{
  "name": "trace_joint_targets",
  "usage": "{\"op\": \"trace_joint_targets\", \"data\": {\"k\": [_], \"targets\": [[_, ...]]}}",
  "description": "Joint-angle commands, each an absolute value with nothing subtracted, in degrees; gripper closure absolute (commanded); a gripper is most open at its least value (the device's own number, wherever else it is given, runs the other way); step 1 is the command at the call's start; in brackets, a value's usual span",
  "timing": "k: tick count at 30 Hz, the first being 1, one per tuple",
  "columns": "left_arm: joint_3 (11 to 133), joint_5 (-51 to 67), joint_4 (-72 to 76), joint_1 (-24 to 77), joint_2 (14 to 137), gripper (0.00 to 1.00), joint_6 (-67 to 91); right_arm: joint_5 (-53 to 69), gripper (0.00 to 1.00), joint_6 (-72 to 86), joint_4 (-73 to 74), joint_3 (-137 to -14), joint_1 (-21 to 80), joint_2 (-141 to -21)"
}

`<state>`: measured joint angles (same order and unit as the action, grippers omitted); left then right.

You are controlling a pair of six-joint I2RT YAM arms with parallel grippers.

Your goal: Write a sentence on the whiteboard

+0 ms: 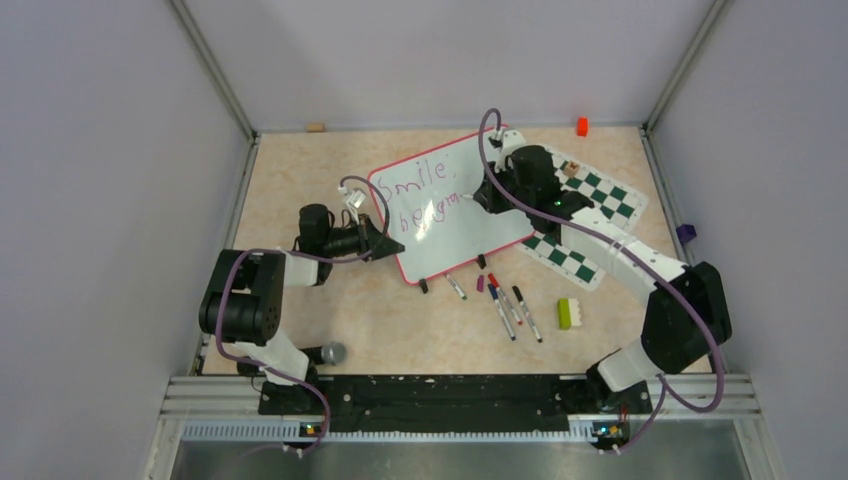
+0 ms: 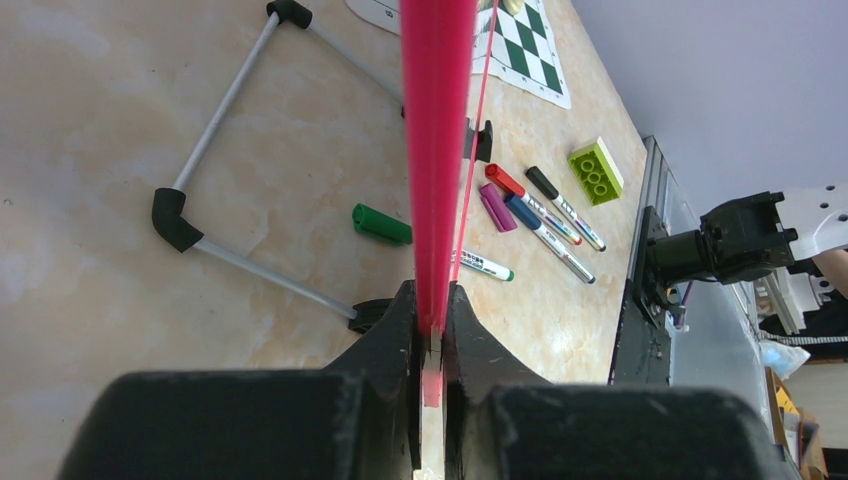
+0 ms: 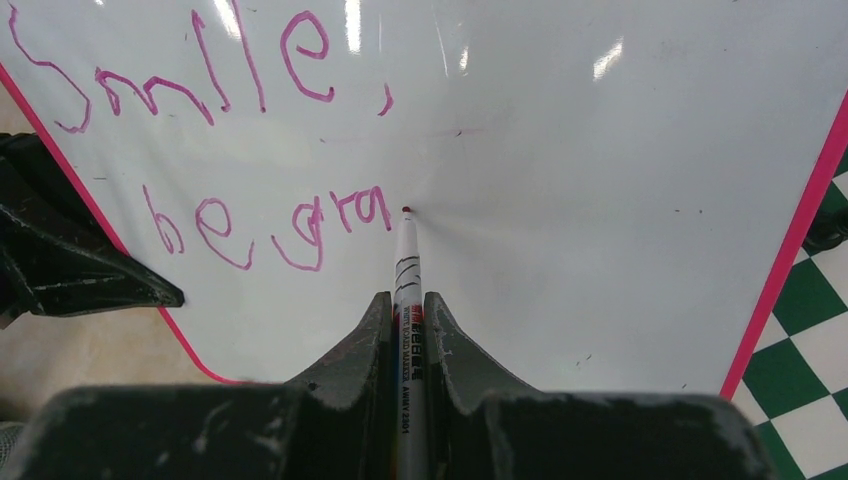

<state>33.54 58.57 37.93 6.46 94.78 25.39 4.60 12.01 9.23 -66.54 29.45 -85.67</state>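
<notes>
The whiteboard (image 1: 450, 205) stands tilted at mid-table, white with a pink rim (image 2: 437, 150). On it the sentence (image 1: 420, 195) reads "Smile," with "be gra" (image 3: 265, 220) below in magenta. My left gripper (image 1: 388, 246) is shut on the board's left rim; the left wrist view shows that edge pinched between the fingers (image 2: 432, 318). My right gripper (image 1: 478, 195) is shut on a white marker (image 3: 408, 270). The marker's tip touches the board just right of the last "a".
Several loose markers (image 1: 510, 308) lie on the table in front of the board, with a purple cap (image 2: 381, 223). A green brick (image 1: 568, 313) sits to their right. A green-and-white chess mat (image 1: 590, 215) lies under my right arm. The board's wire stand (image 2: 235, 170) rests behind it.
</notes>
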Motion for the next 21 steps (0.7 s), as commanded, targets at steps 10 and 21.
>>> {"op": "trace_joint_targets", "data": {"k": [10,21], "targets": [[32.9,54.3,30.8,7.2,97.2,1.0,24.8,0.3,1.0,11.4,8.8,-70.6,29.3,-88.2],[32.9,54.2,30.8,7.1,97.2,1.0,24.8,-5.6,1.0,10.9,10.4,-70.9,29.3,-87.3]]}}
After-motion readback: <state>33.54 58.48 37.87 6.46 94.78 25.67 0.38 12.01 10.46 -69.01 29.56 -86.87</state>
